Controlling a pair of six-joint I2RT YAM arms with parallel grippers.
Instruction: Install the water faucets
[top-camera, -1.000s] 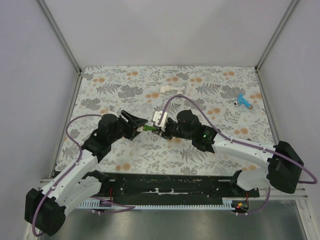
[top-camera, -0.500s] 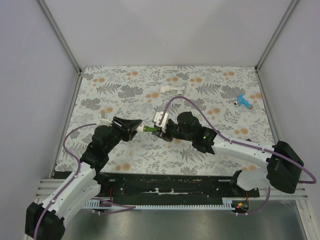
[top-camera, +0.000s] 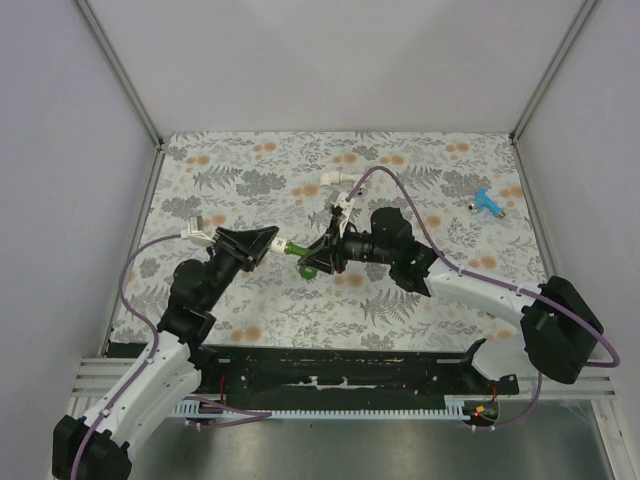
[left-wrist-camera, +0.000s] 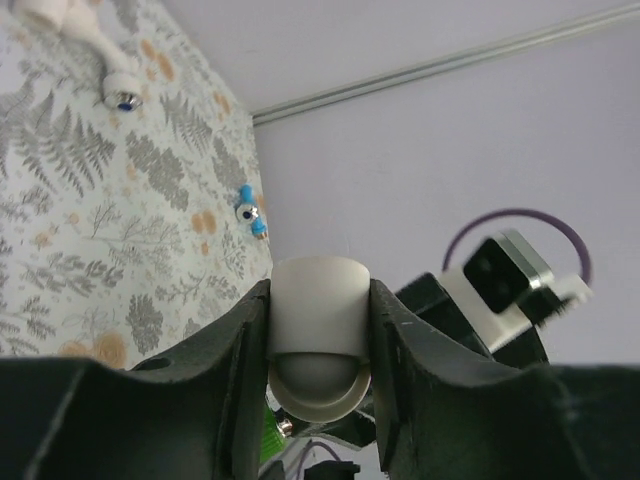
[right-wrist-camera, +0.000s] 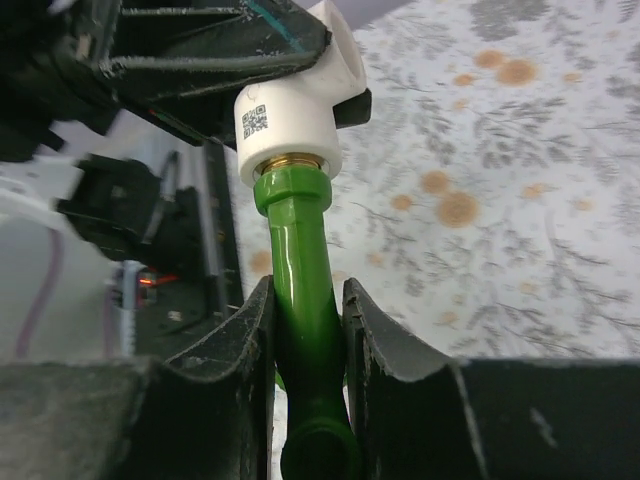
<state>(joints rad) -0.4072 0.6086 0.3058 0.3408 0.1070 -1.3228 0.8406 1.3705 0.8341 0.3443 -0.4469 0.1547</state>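
The green faucet (right-wrist-camera: 300, 290) hangs above the middle of the counter (top-camera: 430, 160), its collar butted against the brass mouth of the white elbow fitting (right-wrist-camera: 290, 120). The right end effector (right-wrist-camera: 305, 310) is clenched on the faucet's body, and the left end effector (left-wrist-camera: 318, 300) is clamped across the fitting. The danger is any tilt between them: the thread could cross, or the smooth fitting could slip. Both arms reach inward, meeting nose to nose.

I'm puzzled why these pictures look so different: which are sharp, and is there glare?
Top external view: even, soft light, sharp. Right wrist view: a bright glare streak runs down the green faucet; the right gripper's fingers look soft. Left wrist view: the white fitting is fairly clear, the left gripper's fingers beside it dark, little detail.
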